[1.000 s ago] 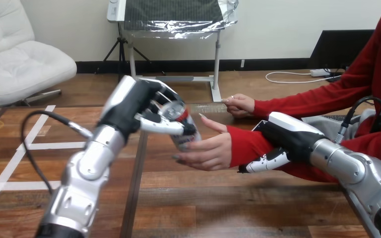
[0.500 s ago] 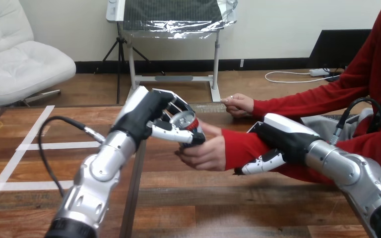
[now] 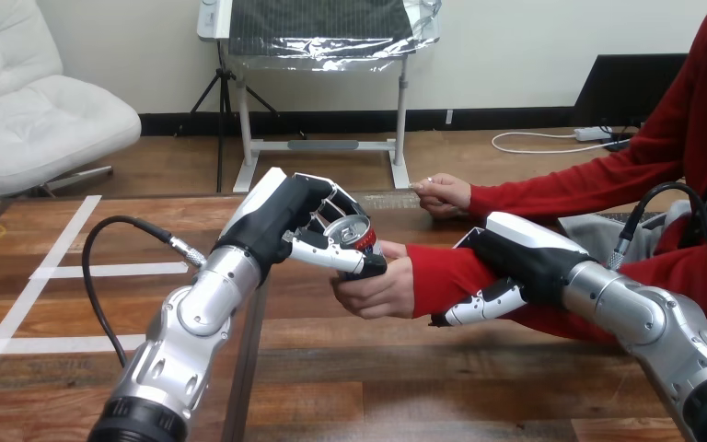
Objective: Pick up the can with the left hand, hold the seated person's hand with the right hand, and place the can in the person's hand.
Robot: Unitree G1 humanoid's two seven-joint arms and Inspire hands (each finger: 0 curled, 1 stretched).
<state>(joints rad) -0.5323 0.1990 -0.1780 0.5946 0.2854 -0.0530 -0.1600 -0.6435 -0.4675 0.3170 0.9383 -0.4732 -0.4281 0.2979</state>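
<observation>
The left hand (image 3: 281,216) is curled round the can (image 3: 352,230), at 12 o'clock of the person's hand (image 3: 382,287), which cups it. This looks like the giving step; next the left hand should let go. At 3 o'clock the right hand (image 3: 520,250) lies on the sleeve (image 3: 442,272); its grip is hidden.

The scene was viewed from a camera mounted on the robot's head, directed forward and down across the brown wooden plank table (image 3: 423,387). The viewpoint was set close above the table, so that the silver-forearmed left arm (image 3: 189,322) was seen entering from the bottom edge at the view's left and the silver-forearmed right arm (image 3: 644,313) from the lower right. The red, silver-topped metal can (image 3: 357,235) was framed near the view's middle at close range, and the person's hand (image 3: 382,285) under it was seen side-on.
</observation>
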